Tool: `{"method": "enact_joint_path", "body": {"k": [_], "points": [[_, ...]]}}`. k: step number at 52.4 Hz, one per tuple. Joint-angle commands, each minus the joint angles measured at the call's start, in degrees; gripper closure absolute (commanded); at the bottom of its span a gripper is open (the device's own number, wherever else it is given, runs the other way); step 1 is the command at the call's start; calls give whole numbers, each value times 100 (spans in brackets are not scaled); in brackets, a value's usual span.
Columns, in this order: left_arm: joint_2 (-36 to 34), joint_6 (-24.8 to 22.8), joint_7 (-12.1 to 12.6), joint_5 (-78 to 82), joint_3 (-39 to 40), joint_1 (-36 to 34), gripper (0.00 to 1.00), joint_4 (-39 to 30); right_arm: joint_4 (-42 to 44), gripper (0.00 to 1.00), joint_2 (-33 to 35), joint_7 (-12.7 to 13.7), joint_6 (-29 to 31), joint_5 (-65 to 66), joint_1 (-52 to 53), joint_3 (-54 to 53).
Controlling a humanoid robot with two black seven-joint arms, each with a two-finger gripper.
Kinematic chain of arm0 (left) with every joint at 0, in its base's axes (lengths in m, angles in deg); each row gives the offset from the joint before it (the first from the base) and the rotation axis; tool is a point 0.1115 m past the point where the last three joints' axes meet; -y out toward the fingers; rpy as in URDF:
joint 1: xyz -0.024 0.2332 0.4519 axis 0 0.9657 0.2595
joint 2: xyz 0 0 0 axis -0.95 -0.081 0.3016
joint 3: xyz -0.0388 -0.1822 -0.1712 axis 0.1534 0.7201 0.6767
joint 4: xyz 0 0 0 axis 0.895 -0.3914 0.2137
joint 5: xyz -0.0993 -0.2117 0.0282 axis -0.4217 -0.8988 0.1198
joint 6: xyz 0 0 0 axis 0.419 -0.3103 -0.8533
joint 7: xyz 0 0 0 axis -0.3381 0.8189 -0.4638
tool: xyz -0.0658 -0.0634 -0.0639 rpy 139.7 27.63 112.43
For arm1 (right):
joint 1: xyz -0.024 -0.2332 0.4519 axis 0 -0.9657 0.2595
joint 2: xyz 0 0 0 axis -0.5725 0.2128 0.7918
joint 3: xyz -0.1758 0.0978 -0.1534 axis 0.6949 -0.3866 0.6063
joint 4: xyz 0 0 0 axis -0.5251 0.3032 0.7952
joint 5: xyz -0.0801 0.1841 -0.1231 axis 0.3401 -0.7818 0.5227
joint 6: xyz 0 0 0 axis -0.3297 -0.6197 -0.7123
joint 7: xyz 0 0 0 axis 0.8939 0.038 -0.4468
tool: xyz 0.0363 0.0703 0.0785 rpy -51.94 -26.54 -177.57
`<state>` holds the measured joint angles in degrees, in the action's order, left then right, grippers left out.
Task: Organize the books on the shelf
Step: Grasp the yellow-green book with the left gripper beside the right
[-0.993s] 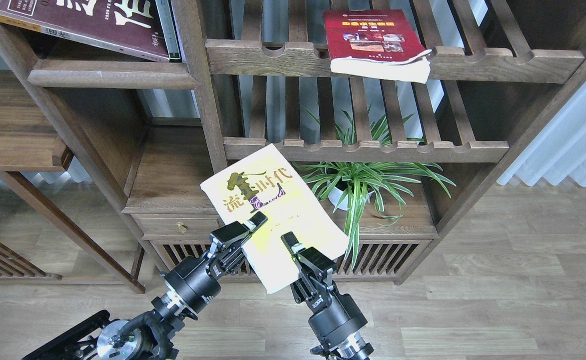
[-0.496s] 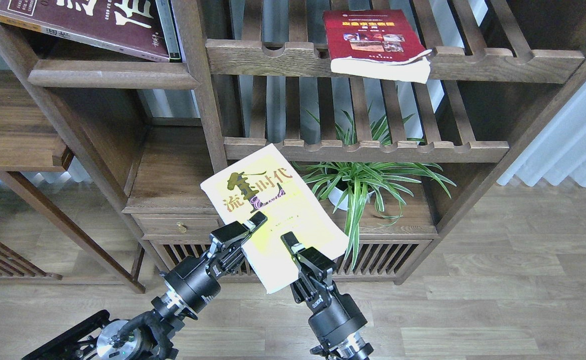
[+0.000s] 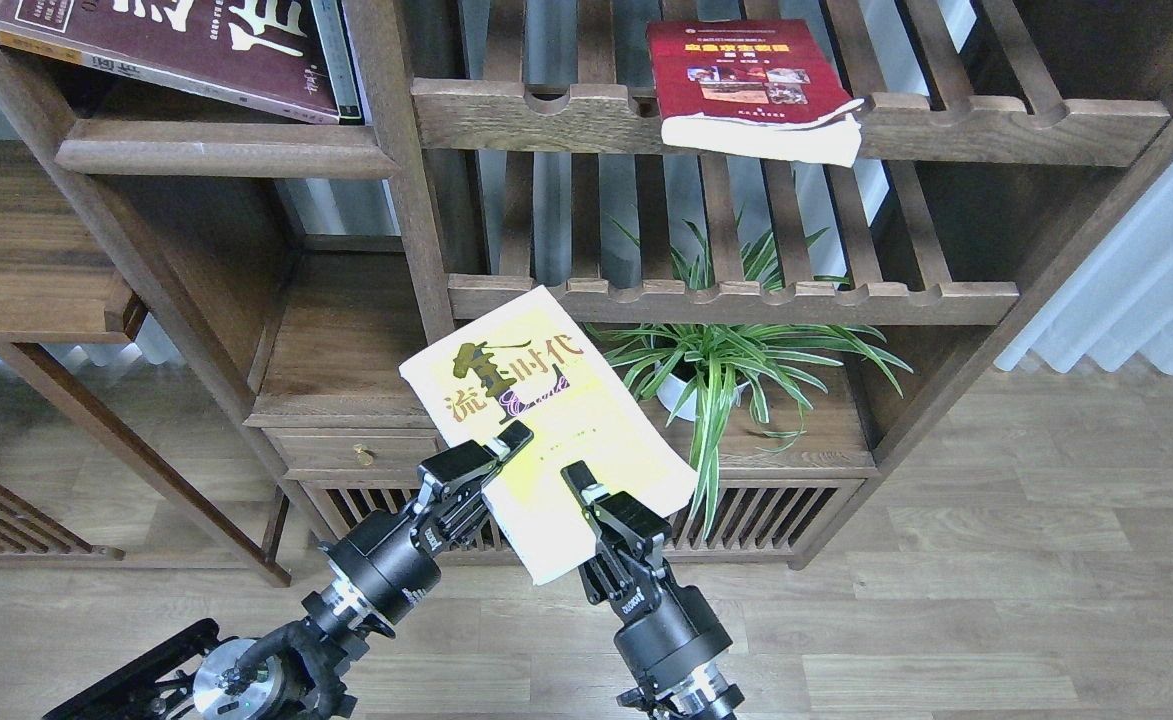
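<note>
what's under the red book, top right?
The red book lies flat on a slatted rack, its page edge overhanging the notched front rail. Through the slats below, a potted plant shows. The rack surface directly beneath the book is covered.

This looks like a room in a home, maybe a study. A tall dark-brown wooden bookcase [image 3: 416,200] holds books. A green spiky plant in a white pot [image 3: 716,370] sits inside it. The light wooden plank floor [image 3: 1026,560] and the white pleated curtain [image 3: 1146,280] look homey too.
</note>
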<state>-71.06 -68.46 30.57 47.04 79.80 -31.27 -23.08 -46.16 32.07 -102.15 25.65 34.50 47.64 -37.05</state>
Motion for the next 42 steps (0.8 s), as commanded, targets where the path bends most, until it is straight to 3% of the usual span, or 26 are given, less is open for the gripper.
{"method": "enact_joint_path", "body": {"k": [1, 33, 42], "points": [[2, -1, 11, 4, -25, -2, 91, 5, 62, 64, -1, 41, 1, 28, 23, -26], [-208, -1, 11, 30, -8, -2, 91, -249, 298, 17, -1, -12, 1, -7, 40, -631], [-279, -1, 3, 144, 1, -2, 90, -373, 308, 15, -1, -12, 1, -16, 23, -658]]}}
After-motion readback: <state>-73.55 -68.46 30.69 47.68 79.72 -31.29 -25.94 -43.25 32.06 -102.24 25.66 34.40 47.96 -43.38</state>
